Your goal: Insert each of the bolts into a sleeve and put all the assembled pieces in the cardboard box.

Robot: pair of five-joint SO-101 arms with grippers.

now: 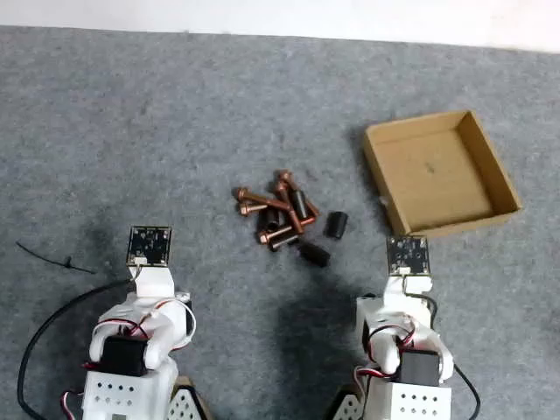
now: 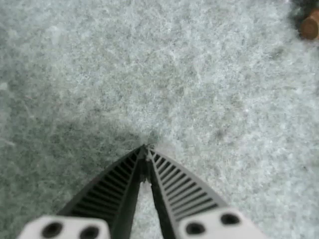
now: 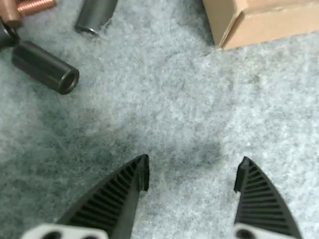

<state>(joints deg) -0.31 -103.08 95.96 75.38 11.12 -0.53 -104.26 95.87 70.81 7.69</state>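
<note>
**Q:** Where are your parts?

**A:** Copper bolts [image 1: 261, 199] and black sleeves [image 1: 336, 225] lie heaped together beside the cardboard box [image 1: 455, 222]. None look joined, and none are in the box yet.

**Q:** And your pincers?

**A:** Your right pincer [image 3: 193, 172] sits just beside the box's near corner, tips apart, likely ready for a sleeve. Your left pincer [image 2: 145, 149] sits beyond the heap from the box, tips together.

**Q:** The surface?

**A:** The table [image 1: 131, 131] has a grey, felt-like covering, with a pale strip behind the box.
</note>
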